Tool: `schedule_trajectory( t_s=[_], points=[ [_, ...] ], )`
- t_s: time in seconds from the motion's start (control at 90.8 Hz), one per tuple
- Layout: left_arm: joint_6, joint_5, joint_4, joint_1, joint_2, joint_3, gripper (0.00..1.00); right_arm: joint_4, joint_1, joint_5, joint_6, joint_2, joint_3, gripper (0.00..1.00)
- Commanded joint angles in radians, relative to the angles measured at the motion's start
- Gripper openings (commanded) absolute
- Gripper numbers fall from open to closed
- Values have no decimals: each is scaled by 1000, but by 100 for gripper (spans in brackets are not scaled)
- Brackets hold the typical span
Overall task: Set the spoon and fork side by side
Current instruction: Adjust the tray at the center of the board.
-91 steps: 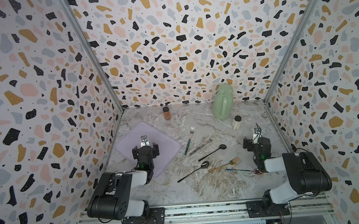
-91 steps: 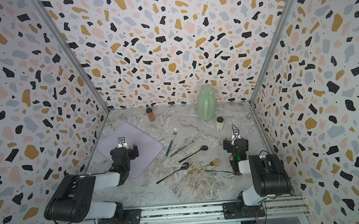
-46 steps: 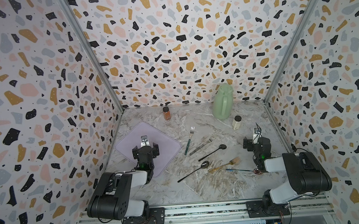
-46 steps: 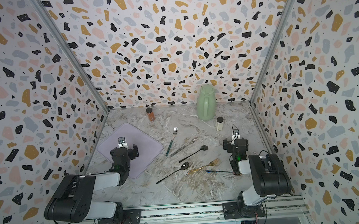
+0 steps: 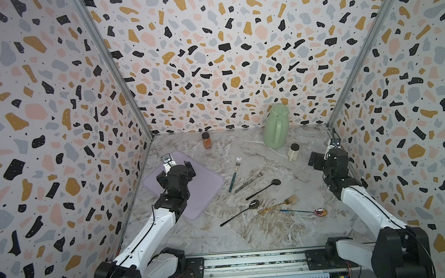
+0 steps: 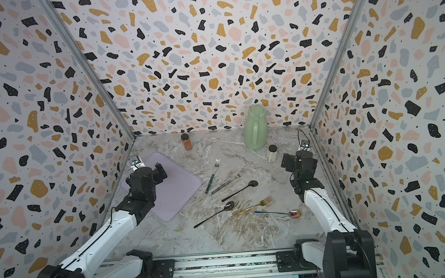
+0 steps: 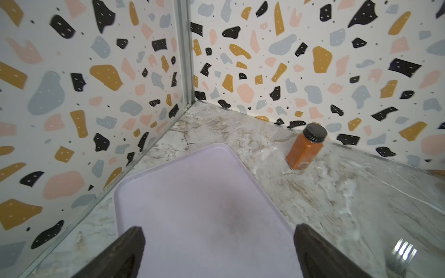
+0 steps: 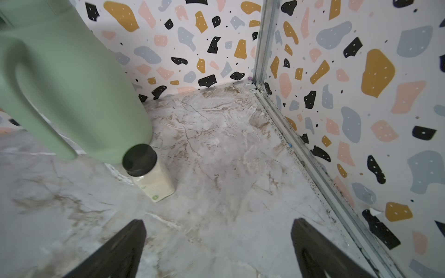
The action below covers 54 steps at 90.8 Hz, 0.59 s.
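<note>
Three forks and three spoons lie loose on the marble table between my arms in both top views: a green-handled fork (image 5: 234, 174), a silver fork (image 5: 250, 180), a gold fork (image 5: 278, 204), two black spoons (image 5: 263, 189) (image 5: 240, 212), and a blue-handled spoon (image 5: 304, 212). My left gripper (image 5: 177, 171) (image 7: 216, 250) hangs open and empty over a lilac mat (image 7: 199, 204), left of the cutlery. My right gripper (image 5: 323, 160) (image 8: 218, 248) stands open and empty over bare marble by the right wall. Fork tines (image 7: 404, 250) glint at the edge of the left wrist view.
An orange spice jar (image 5: 206, 140) stands at the back wall. A tall green jug (image 5: 276, 127) and a small white shaker with a black cap (image 5: 293, 151) stand at the back right, close ahead of my right gripper. Patterned walls close three sides.
</note>
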Motion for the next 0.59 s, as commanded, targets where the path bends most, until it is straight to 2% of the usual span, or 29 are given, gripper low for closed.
schedule_trajectory(
  t_s=[0.0, 0.088, 0.187, 0.418, 0.584],
  points=[
    [-125, 123, -269, -43, 28, 35, 100, -432, 4, -197, 138, -15, 117, 100],
    [-131, 256, -352, -62, 69, 70, 100, -497, 4, -420, 149, -10, 154, 100],
    [-151, 270, -467, -99, 115, 102, 100, -582, 6, -549, 179, -7, 160, 100],
    [-170, 353, -487, -122, 190, 66, 99, -702, 49, -598, 182, -70, 93, 99],
    [-155, 409, -477, -132, 286, 75, 91, -714, 122, -588, 205, -92, 62, 98]
  ],
)
